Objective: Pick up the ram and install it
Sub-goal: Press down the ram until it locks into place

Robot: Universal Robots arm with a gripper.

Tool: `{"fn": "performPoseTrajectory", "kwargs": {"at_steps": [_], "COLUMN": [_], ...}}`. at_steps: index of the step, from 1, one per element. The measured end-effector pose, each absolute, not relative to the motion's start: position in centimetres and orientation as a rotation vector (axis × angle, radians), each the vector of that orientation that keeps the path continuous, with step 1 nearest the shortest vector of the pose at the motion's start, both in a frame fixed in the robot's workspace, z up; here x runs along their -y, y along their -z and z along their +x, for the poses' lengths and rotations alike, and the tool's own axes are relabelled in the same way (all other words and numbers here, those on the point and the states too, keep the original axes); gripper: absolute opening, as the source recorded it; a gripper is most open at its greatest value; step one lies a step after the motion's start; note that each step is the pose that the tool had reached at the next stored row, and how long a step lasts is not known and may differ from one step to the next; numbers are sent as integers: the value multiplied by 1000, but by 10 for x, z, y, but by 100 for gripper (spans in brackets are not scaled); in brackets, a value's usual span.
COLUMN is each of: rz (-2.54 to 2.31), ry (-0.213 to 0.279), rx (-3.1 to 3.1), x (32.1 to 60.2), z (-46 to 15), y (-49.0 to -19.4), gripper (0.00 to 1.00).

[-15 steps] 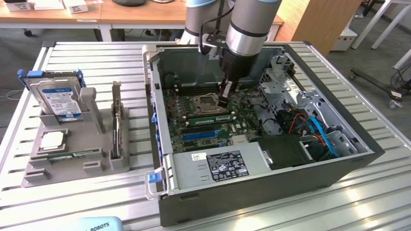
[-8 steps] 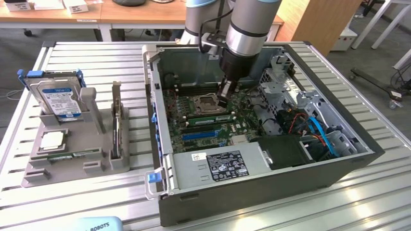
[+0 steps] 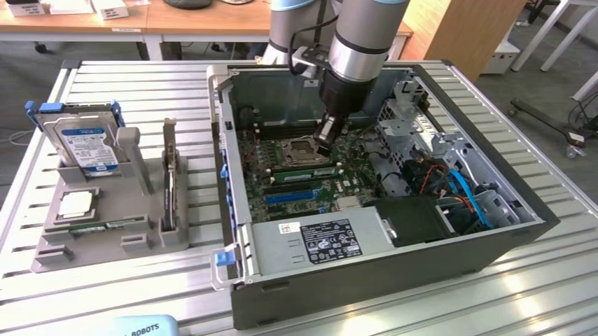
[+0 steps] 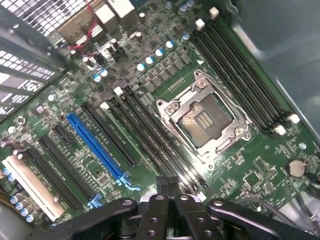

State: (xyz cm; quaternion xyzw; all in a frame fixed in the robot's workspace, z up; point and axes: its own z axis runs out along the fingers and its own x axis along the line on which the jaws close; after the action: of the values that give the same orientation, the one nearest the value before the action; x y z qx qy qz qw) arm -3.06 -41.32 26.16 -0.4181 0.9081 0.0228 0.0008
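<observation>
One gripper clenched, hovering above motherboard slot beside socket; misalignment risks bent board, unlatched clips.

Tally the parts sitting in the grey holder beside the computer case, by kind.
hard drive: 1
processor chip: 1
ram: 1
expansion card: 1
Total: 4

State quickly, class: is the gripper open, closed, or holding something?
Gripper: closed, low over the memory slots; it grips nothing.
</observation>
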Motion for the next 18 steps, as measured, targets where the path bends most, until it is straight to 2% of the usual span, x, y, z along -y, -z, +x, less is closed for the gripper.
{"fn": "performPoseTrajectory", "kwargs": {"at_steps": [18], "rz": [-1059], "ry": [-71], "rx": [-2951], "x": [413], "z": [-31], "y": [-261], "gripper": [10]}}
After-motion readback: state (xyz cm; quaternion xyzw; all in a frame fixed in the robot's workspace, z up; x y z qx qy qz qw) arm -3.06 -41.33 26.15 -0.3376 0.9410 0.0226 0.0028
